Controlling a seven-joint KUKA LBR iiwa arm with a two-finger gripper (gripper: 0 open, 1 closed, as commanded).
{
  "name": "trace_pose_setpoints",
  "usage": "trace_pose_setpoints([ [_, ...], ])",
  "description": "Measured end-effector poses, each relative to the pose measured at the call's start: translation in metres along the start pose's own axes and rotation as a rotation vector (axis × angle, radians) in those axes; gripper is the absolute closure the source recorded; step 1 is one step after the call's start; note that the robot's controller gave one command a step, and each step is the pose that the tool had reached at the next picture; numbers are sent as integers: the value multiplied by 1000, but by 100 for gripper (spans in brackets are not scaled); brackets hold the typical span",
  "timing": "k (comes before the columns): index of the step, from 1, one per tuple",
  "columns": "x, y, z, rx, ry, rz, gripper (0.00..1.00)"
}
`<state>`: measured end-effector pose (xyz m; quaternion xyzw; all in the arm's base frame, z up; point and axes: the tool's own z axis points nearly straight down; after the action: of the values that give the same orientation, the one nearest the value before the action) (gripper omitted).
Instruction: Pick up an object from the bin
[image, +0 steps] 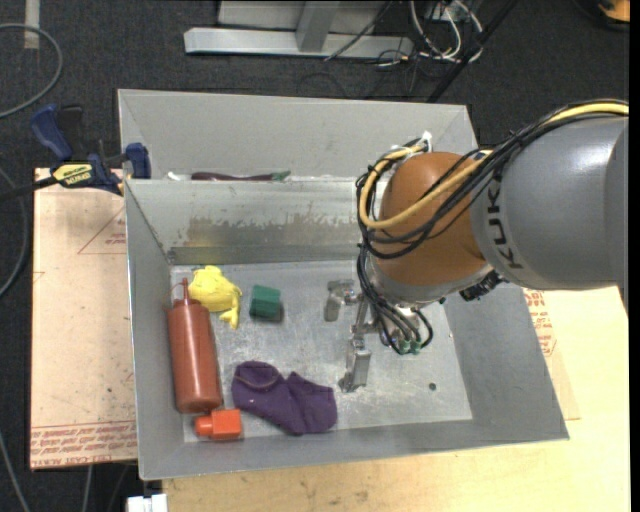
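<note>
Grey bin (300, 215); red bottle (193, 355); yellow toy (215, 292); green block (265, 303); purple cloth (285, 398)

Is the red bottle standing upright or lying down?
Lying on its side: the red bottle stretches flat beside the bin's left wall, its narrow nozzle toward the back.

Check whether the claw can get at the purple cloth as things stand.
Probably yes: the open claw hangs just right of the purple cloth, with bare bin floor between them and nothing lying on the cloth.
</note>
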<state>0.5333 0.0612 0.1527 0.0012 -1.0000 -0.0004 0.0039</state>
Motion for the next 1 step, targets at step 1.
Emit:
trace_pose_setpoints([
  [1, -2, 0, -4, -1, -8, 1, 0],
])
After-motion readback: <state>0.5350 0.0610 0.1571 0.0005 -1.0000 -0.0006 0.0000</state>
